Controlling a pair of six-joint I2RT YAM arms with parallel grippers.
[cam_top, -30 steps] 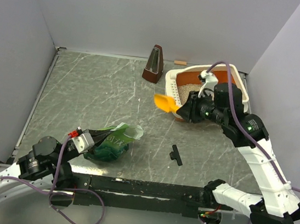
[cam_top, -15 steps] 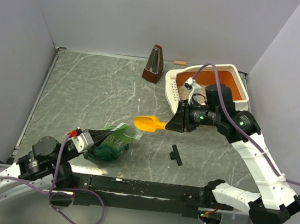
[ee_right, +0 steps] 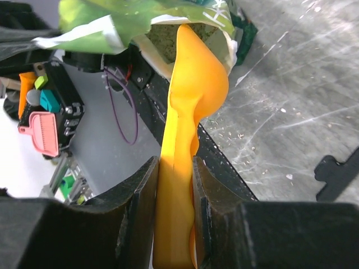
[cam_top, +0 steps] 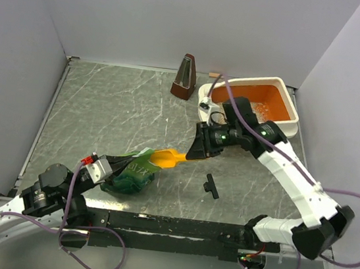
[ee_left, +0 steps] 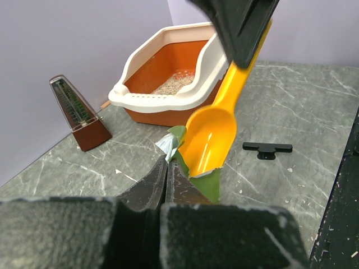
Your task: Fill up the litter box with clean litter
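Scoop [cam_top: 167,156] mvd, box [cam_top: 274,97] to bag [cam_top: 128,174] rim.

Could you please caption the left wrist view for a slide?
Right gripper holds orange plastic scoop at mouth of crinkly green bag pinched by left gripper; cream-and-orange plastic litter box behind.

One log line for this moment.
left claw: shut on bag | right claw: shut on scoop, tip at bag mouth | litter box: some litter
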